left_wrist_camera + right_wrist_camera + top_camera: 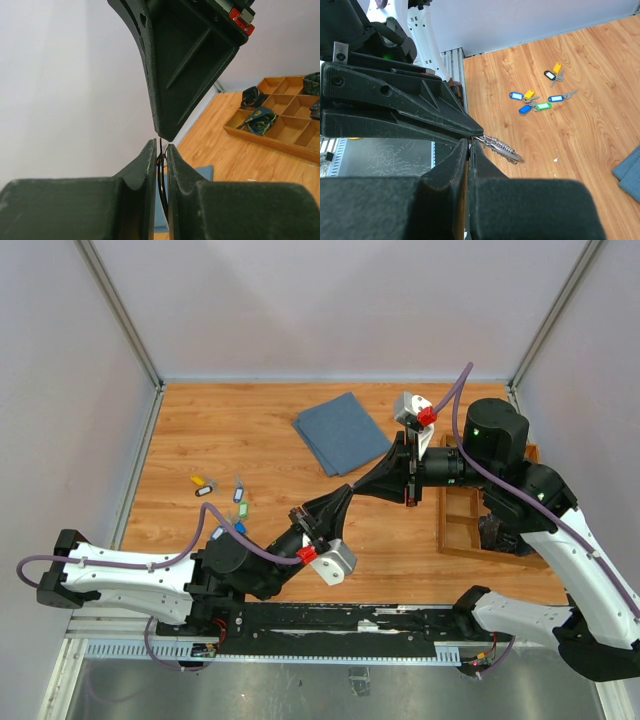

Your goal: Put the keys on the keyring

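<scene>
Above the wood-grain counter (200, 430), the two arms met tip to tip in mid-air. The left tool (161, 146) had its dark fingers drawn almost together, with the thin silver wire keyring (161, 172) standing edge-on in the narrow slit between them, so it was pinching the wire. The right tool (165, 132) came in nearly level from the right, and its pressed-together tip met the top of that same ring. In the right wrist view, the ring's short silvery chain bit stuck out sideways from the spot where the two tools touched, clear of the counter.

The small metal keys with oblong plastic tags (529, 94) lay on the counter well apart from the ring, towards the left side. Five tags in blue, yellow and green lay in a loose cluster. A yellow one and a dark one lay just beyond them.

A folded blue cloth (340, 432) lay near the far edge. A compartmented wooden tray (280, 131) on the right held dark patterned pouches (260, 120).
</scene>
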